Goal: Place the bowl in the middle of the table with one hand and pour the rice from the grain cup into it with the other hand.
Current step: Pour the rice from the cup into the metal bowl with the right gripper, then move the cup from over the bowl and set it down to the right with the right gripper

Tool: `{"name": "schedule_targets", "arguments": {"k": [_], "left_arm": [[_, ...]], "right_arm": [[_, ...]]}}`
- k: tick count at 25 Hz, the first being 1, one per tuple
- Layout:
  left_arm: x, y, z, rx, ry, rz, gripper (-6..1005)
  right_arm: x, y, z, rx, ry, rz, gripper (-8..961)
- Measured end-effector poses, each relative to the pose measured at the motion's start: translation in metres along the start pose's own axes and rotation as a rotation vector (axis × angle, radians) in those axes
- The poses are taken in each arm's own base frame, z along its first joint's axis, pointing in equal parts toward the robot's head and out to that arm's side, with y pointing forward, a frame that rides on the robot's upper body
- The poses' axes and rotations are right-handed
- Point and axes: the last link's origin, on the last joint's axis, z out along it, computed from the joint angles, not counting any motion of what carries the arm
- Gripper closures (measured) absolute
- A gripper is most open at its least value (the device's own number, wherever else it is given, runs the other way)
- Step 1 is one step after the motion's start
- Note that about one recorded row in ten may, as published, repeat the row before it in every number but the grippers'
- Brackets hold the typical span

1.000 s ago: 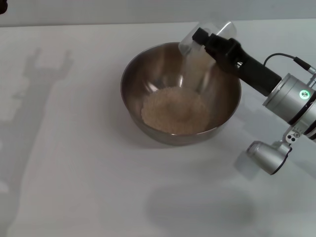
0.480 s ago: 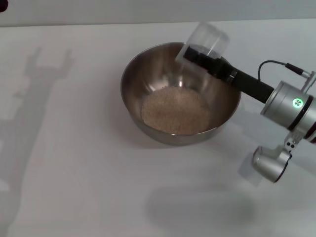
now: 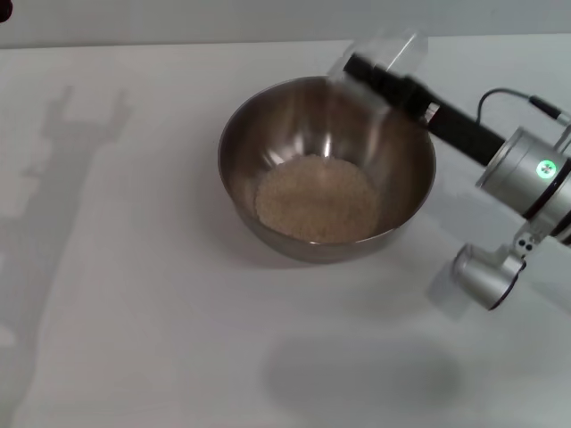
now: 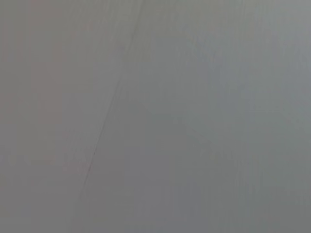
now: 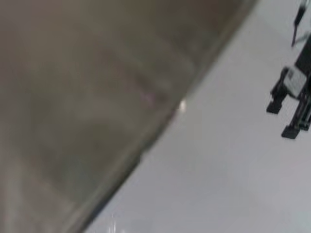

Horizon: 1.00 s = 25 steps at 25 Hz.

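Now still over the bowl's far rim with grain cup [image 3: 384,55] pinched empty in right gripper [image 3: 357,66], rice [image 3: 316,198] heaped below: pour judged done.

One bowl [image 3: 326,168] sits on one table [image 3: 143,294], holding one heap of rice [image 3: 316,200]; one grain cup [image 3: 385,55] is clamped in one of two visible grippers, the right gripper [image 3: 357,65]

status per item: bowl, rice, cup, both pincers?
bowl: upright on the table, holding rice.
rice: heaped in the bowl's bottom.
grain cup: held tilted above the bowl's far rim, looks empty.
right pincer: shut on the grain cup.
left pincer: off to the side, open, empty.
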Motion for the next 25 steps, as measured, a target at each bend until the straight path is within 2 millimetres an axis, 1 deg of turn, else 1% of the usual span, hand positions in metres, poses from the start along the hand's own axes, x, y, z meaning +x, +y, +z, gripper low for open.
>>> {"name": "schedule_targets", "arguments": {"k": [1, 4, 5, 8, 9, 10, 13, 14, 15, 18, 19, 20, 21, 22, 23, 24, 25], "left_arm": [[0.0, 0.0, 0.0, -0.001, 0.0, 0.0, 129], [0.0, 0.0, 0.0, -0.003, 0.001, 0.0, 129], [0.0, 0.0, 0.0, -0.003, 0.001, 0.0, 129], [0.001, 0.0, 0.0, -0.003, 0.002, 0.002, 129], [0.001, 0.0, -0.001, -0.005, 0.002, 0.003, 129], [0.001, 0.0, -0.001, -0.005, 0.002, 0.003, 129], [0.001, 0.0, -0.001, -0.006, 0.004, 0.003, 129], [0.001, 0.0, -0.001, -0.006, 0.004, 0.004, 129], [0.002, -0.001, -0.001, -0.006, 0.005, 0.004, 129], [0.002, -0.001, 0.0, -0.007, 0.006, 0.005, 129], [0.003, 0.0, 0.0, -0.009, 0.008, 0.005, 129], [0.003, 0.0, 0.0, -0.009, 0.008, 0.005, 129], [0.003, 0.0, 0.0, -0.01, 0.009, 0.005, 129], [0.003, 0.0, 0.001, -0.009, 0.011, 0.005, 129], [0.003, 0.0, 0.001, -0.009, 0.011, 0.005, 129], [0.003, -0.001, 0.001, -0.009, 0.012, 0.005, 129], [0.003, -0.001, 0.001, -0.009, 0.012, 0.005, 129]], "right_arm": [[0.0, 0.0, 0.0, 0.002, 0.003, 0.001, 937], [-0.01, -0.003, -0.003, 0.009, 0.005, 0.041, 937], [-0.01, -0.003, -0.003, 0.009, 0.005, 0.041, 937], [0.007, -0.004, -0.005, 0.018, 0.152, 0.144, 937], [0.017, -0.004, -0.009, 0.038, 0.249, 0.252, 937], [0.017, -0.004, -0.009, 0.038, 0.249, 0.252, 937], [0.023, -0.01, -0.016, 0.114, 0.396, 0.475, 937], [0.022, -0.015, -0.018, 0.168, 0.477, 0.628, 937], [0.022, -0.015, -0.018, 0.168, 0.477, 0.628, 937], [0.016, -0.021, -0.022, 0.241, 0.571, 0.849, 937], [0.012, -0.023, -0.025, 0.288, 0.622, 0.995, 937], [0.012, -0.023, -0.025, 0.288, 0.622, 0.995, 937], [0.01, -0.024, -0.027, 0.31, 0.65, 1.067, 936], [0.009, -0.022, -0.033, 0.344, 0.711, 1.19, 936], [0.009, -0.022, -0.033, 0.344, 0.711, 1.19, 936], [0.007, -0.017, -0.041, 0.371, 0.782, 1.305, 936], [0.007, -0.017, -0.041, 0.371, 0.782, 1.305, 936]]}}
